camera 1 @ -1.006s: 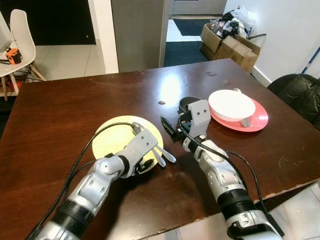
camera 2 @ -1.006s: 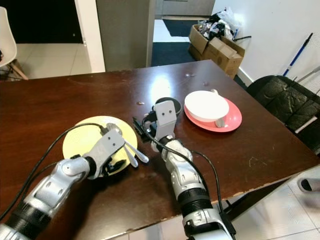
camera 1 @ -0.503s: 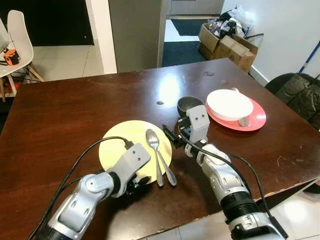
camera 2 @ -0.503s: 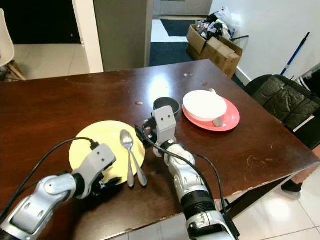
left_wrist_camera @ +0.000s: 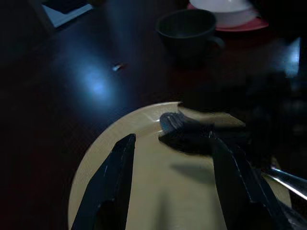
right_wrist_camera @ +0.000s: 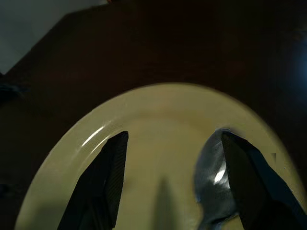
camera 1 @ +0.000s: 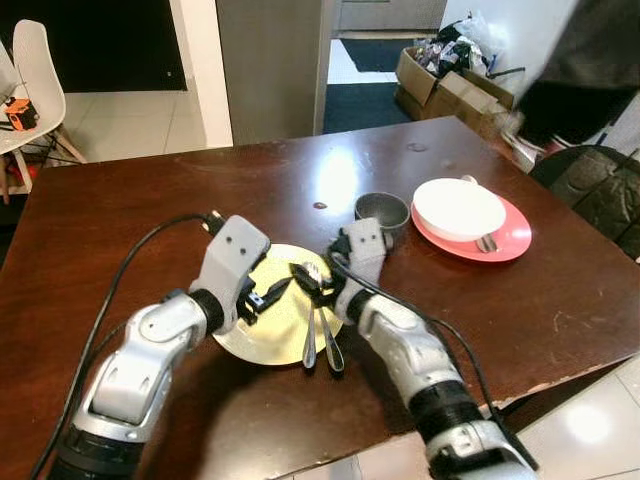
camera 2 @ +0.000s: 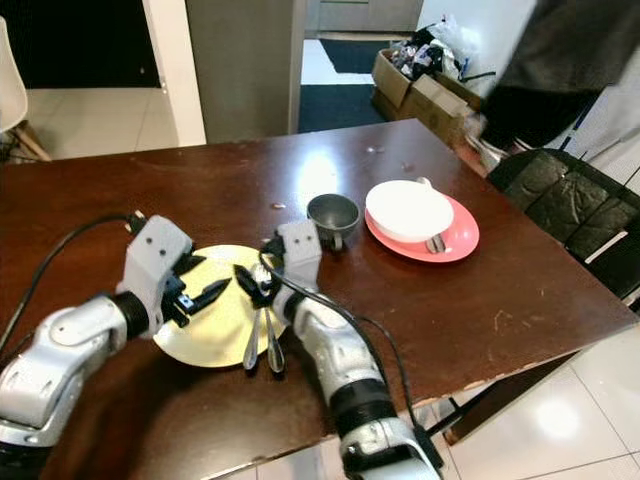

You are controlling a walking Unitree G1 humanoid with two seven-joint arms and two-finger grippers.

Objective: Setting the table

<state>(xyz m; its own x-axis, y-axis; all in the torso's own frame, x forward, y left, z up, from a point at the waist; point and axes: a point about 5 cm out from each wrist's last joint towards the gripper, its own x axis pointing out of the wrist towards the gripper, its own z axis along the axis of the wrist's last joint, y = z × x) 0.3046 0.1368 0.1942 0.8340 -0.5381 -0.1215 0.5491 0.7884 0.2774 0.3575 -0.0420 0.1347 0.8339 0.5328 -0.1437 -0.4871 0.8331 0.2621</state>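
Both open grippers [camera 1: 270, 292] [camera 1: 308, 280] now hover over yellow plate [camera 1: 265, 335].

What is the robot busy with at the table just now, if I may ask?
It is setting the table. Both grippers hang open over the yellow plate: the left gripper from the robot's left, the right gripper beside the bowl of a spoon. Two spoons lie across the plate's right edge. Further back stand a dark cup and a white bowl on a pink plate.
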